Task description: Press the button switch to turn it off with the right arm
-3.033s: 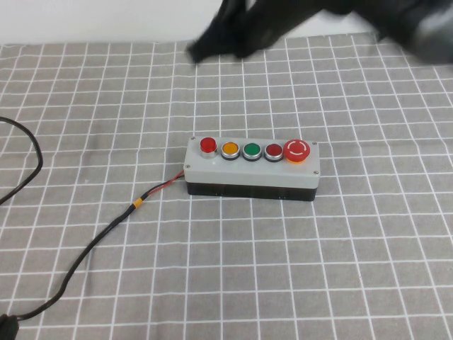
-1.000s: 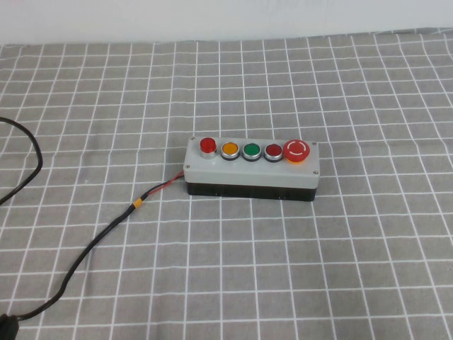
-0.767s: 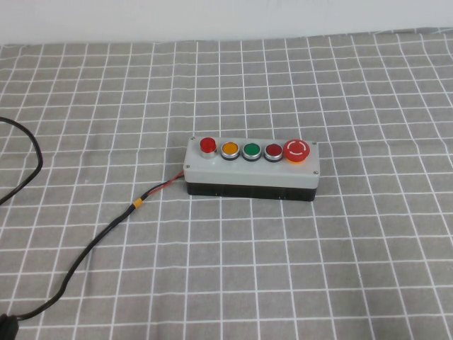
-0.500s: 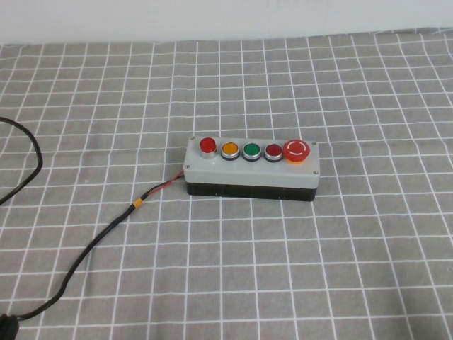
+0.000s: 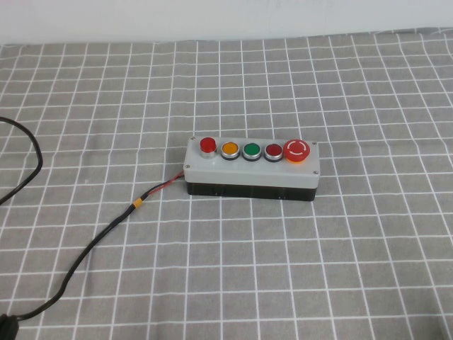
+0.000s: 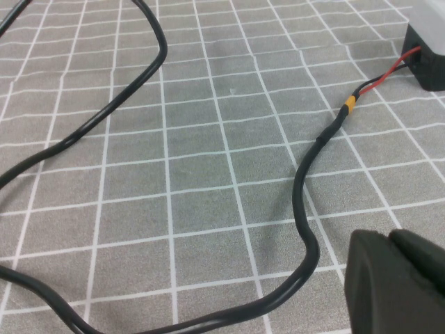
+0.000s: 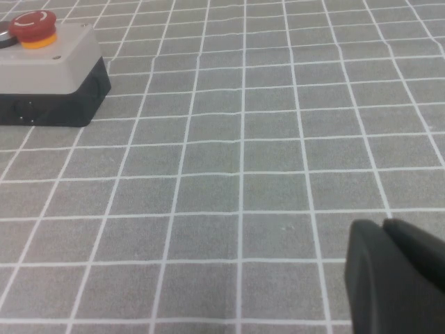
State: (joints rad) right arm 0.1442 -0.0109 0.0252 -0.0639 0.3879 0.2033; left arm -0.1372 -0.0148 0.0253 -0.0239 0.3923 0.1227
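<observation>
The button switch (image 5: 208,145) is the small bright-red button in a silver collar at the left end of the grey-topped box (image 5: 251,168), which sits mid-table in the high view. Of my arms, only the left gripper's tip shows in the high view. My right gripper (image 7: 384,224) is shut and empty, low over the checked cloth, well away from the box's right end (image 7: 52,66); the button switch is out of the right wrist view. My left gripper (image 6: 387,235) is shut and empty beside the black cable (image 6: 304,202).
On the box, orange (image 5: 230,149), green (image 5: 251,150) and dark red (image 5: 273,150) buttons and a large red mushroom button (image 5: 297,149) follow in a row. The black cable (image 5: 92,244) with red wires runs from the box's left end to the left table edge.
Three seconds ago the right arm was blurred across the top of the high view; it has since left that view. Over the last second only its shadow has moved in that view.
</observation>
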